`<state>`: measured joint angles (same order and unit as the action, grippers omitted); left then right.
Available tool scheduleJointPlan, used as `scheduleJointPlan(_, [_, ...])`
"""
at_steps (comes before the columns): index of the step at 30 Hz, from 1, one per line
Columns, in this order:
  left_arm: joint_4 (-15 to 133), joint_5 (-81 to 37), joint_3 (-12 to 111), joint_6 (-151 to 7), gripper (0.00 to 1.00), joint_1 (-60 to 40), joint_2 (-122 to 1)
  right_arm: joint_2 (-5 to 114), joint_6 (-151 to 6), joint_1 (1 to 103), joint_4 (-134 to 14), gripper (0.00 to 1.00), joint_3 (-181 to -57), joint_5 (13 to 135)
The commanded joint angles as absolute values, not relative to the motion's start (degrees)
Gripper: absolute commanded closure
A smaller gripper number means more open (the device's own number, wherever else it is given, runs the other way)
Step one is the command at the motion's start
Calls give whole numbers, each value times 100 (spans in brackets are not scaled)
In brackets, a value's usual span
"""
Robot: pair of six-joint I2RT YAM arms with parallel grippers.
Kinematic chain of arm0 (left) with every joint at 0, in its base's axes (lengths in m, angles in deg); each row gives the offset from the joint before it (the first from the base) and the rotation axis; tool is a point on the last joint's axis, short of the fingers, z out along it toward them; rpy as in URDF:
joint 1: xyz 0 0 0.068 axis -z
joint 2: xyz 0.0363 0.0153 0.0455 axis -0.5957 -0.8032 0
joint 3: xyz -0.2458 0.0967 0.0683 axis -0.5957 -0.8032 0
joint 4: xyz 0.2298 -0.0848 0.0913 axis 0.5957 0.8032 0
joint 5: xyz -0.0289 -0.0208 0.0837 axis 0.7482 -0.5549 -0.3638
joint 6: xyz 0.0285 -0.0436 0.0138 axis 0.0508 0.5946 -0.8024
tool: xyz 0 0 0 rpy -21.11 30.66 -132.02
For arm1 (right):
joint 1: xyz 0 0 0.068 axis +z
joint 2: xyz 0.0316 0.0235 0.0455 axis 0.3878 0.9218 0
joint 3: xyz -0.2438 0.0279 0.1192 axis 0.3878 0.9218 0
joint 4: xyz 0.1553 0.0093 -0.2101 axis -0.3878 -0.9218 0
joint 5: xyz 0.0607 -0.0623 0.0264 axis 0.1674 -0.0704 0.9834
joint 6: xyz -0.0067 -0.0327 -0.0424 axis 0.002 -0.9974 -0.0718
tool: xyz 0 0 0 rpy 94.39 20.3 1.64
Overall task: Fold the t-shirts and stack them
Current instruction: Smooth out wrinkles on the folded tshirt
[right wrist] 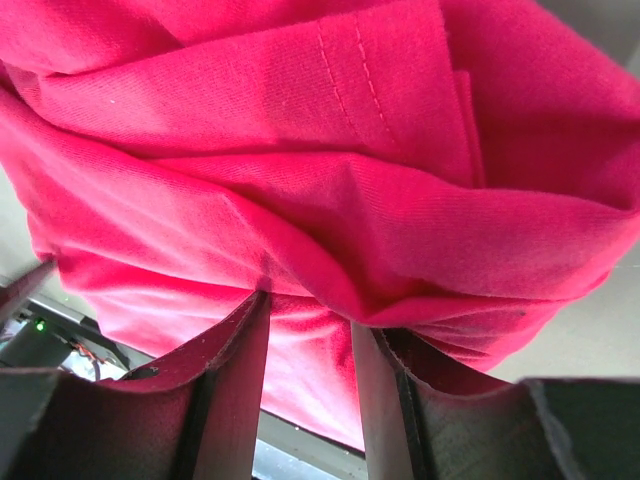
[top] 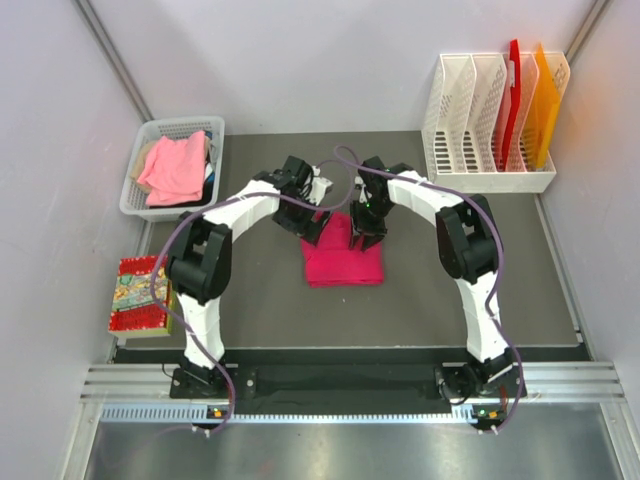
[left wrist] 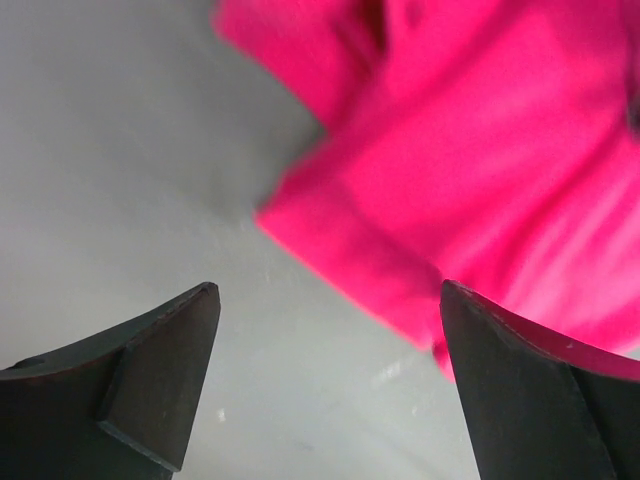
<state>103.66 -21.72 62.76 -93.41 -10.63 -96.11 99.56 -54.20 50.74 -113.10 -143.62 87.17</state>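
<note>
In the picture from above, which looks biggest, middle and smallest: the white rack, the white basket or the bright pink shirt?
Largest: white rack.
Middle: white basket.
Smallest: bright pink shirt, though part of it is hidden, so the gap to the basket is unsure.

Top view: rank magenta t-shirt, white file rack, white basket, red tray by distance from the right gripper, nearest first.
1. magenta t-shirt: table centre, pinched by the right gripper.
2. white file rack: back right corner.
3. white basket: back left corner.
4. red tray: left edge, nearer the arm bases; only somewhat farther than the basket.
</note>
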Motion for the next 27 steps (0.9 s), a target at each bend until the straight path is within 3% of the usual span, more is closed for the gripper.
scheduleJointPlan(1, [10506,-1726,7062,-9014,7,-1327,-10268,9699,-5502,5050,-11368,61,-14204,8650])
scheduleJointPlan(5, [10690,-1251,7685,-8690,28,-1652,-10700,9638,-5511,5050,-11333,61,-14107,8633])
scheduleJointPlan(9, [10814,-960,7854,-8609,66,-1828,-10938,9559,-5528,5050,-11306,61,-14002,8615])
scheduleJointPlan(10, [10814,-1021,7836,-8609,70,-1828,-10930,9567,-5528,5050,-11298,61,-13975,8606])
scheduleJointPlan(15, [11190,-803,7854,-8609,70,-1854,-10956,9559,-5528,5041,-11324,61,-14027,8589])
scheduleJointPlan(21, [11517,-284,7687,-8697,59,-1846,-10806,9602,-5546,5050,-11350,61,-14107,8589])
scheduleJointPlan(27, [11561,-196,7652,-8733,58,-1846,-10982,9611,-5511,5050,-11315,61,-14072,8624])
